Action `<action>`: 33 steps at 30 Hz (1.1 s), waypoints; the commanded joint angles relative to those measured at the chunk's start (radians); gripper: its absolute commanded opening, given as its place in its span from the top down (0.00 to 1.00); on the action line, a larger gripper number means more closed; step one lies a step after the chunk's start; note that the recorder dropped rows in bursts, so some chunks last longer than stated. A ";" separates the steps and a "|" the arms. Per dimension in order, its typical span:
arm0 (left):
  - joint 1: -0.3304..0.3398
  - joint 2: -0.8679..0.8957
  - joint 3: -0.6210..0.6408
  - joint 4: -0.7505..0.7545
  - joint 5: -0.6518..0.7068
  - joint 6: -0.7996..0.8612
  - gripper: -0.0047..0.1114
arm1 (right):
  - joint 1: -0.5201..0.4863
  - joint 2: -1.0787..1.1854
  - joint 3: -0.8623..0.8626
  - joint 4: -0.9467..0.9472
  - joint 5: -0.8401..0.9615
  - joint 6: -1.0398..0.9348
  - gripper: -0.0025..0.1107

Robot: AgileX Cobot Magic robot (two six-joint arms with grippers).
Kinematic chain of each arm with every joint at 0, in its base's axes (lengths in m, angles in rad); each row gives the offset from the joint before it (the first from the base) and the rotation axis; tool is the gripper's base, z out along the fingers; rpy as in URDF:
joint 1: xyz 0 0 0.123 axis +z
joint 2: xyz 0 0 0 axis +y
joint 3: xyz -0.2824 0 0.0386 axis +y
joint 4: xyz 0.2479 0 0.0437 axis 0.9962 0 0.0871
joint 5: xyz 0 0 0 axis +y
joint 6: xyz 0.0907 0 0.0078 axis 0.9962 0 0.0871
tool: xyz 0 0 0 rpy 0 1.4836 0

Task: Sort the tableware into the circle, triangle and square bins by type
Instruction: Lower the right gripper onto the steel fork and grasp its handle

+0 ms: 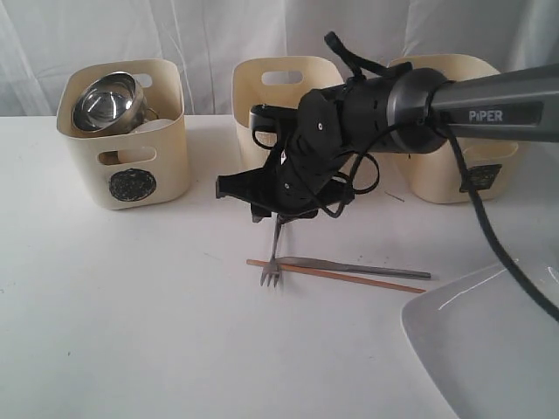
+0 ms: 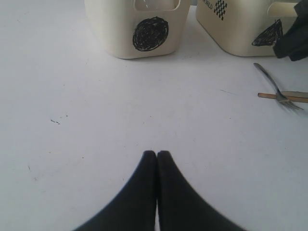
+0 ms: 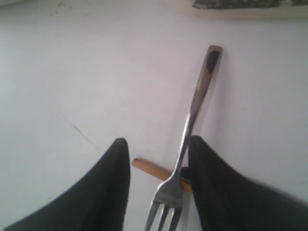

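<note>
Tableware not yet binned lies on the worktop (image 1: 131, 305), and the fork (image 3: 192, 110) is the piece in hand. It lies flat in front of the triangle bin (image 2: 236, 33), handle toward that bin, its neck crossing over a wooden chopstick (image 3: 147, 168). A slim steel piece (image 1: 384, 270), knife or spoon we cannot tell, lies along the chopstick. The circle bin (image 1: 170, 148) on the left holds a steel bowl (image 1: 105, 103), the square bin (image 1: 437, 175) stands on the right, and the large white plate (image 1: 489, 358) sits nearest the exterior camera, on the right.

Our right gripper (image 3: 159, 142) hangs over the fork with its fingers (image 3: 110, 192) apart, one on each side of the neck, gripping nothing. The fork sits hard by one finger rather than midway. The left gripper (image 2: 157, 154) hovers over bare worktop before the circle bin, fingers pressed together and empty.

We judge the step to be picking up the fork. To do it well we would shift sideways until the neck is centred, go down until the tips just meet the worktop, then close slowly. The chopstick's end lies between the fingers, so we must not trap it with the fork. A grip slightly further up the handle would clear it and balance better. Then we lift straight up and carry the fork to the cutlery bin, most likely the triangle.
</note>
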 commanded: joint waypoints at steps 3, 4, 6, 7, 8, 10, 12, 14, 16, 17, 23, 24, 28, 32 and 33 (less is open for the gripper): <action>0.002 -0.005 0.005 -0.003 0.000 -0.002 0.96 | 0.005 0.050 -0.047 -0.165 0.125 0.143 0.68; 0.002 -0.005 0.005 -0.003 0.000 -0.002 0.96 | 0.008 0.056 -0.052 -0.170 0.134 0.147 0.68; 0.002 -0.005 0.005 -0.003 0.000 -0.002 0.96 | 0.011 0.066 -0.059 -0.170 0.133 0.147 0.68; 0.002 -0.005 0.005 -0.003 0.000 -0.002 0.96 | 0.013 0.069 -0.067 -0.170 0.129 0.147 0.67; 0.002 -0.005 0.005 -0.003 0.000 -0.002 0.96 | 0.015 0.077 -0.072 -0.170 0.129 0.147 0.67; 0.002 -0.005 0.005 -0.003 0.000 -0.002 0.96 | 0.017 0.087 -0.089 -0.170 0.131 0.147 0.67; 0.002 -0.005 0.005 -0.003 0.000 -0.002 0.96 | 0.019 0.099 -0.108 -0.170 0.135 0.140 0.67; 0.002 -0.005 0.005 -0.003 0.000 -0.002 0.96 | 0.021 0.111 -0.126 -0.170 0.141 0.136 0.64; 0.002 -0.005 0.005 -0.003 0.000 -0.002 0.96 | 0.021 0.127 -0.141 -0.170 0.150 0.131 0.62; 0.002 -0.005 0.005 -0.003 0.000 -0.002 0.96 | 0.021 0.132 -0.146 -0.170 0.155 0.129 0.61; 0.002 -0.005 0.005 -0.003 0.000 -0.002 0.96 | 0.022 0.174 -0.177 -0.167 0.161 0.122 0.60; 0.002 -0.005 0.005 -0.003 0.000 -0.002 0.96 | 0.022 0.179 -0.181 -0.167 0.161 0.122 0.60; 0.002 -0.005 0.005 -0.003 0.000 -0.002 0.96 | 0.022 0.194 -0.185 -0.167 0.163 0.122 0.60; 0.002 -0.005 0.005 -0.003 0.000 -0.002 0.96 | 0.022 0.209 -0.187 -0.153 0.165 0.113 0.60; 0.002 -0.005 0.005 -0.003 0.000 -0.002 0.96 | 0.022 0.213 -0.187 -0.151 0.165 0.113 0.60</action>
